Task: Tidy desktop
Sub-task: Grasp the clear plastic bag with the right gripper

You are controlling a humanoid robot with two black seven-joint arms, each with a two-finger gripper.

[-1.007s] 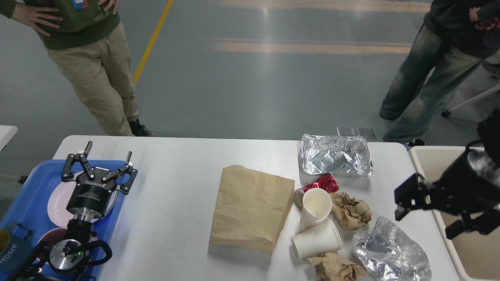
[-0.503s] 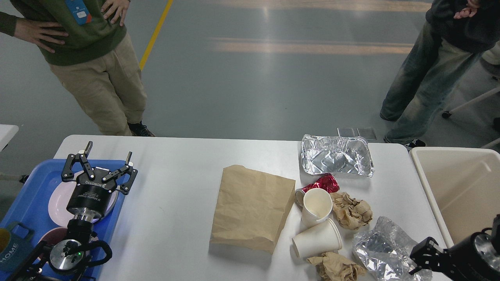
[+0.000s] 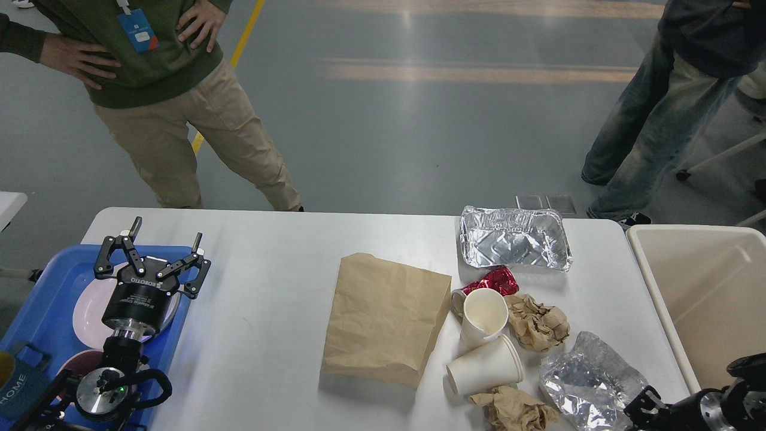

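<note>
The white desktop (image 3: 269, 269) carries litter on its right half: a flat brown paper bag (image 3: 386, 317), two white paper cups, one upright (image 3: 483, 314) and one on its side (image 3: 485, 372), a red wrapper (image 3: 495, 279), two crumpled brown papers (image 3: 538, 323) (image 3: 511, 410), a foil tray (image 3: 513, 245) and crumpled foil (image 3: 589, 386). My left gripper (image 3: 167, 231) is open and empty over the blue tray (image 3: 36, 311). My right gripper (image 3: 641, 410) shows only as a dark end at the bottom right, next to the crumpled foil.
The blue tray at the left holds plates (image 3: 90, 308) and a blue mug (image 3: 18, 386). A beige bin (image 3: 664, 299) stands off the table's right end. Two people stand beyond the far edge, at the left (image 3: 179, 120) and the right (image 3: 658, 120).
My right arm has dropped from above the bin to the bottom right corner, beside the crumpled foil. The left arm has not moved. The person at the left has shifted his stance.
</note>
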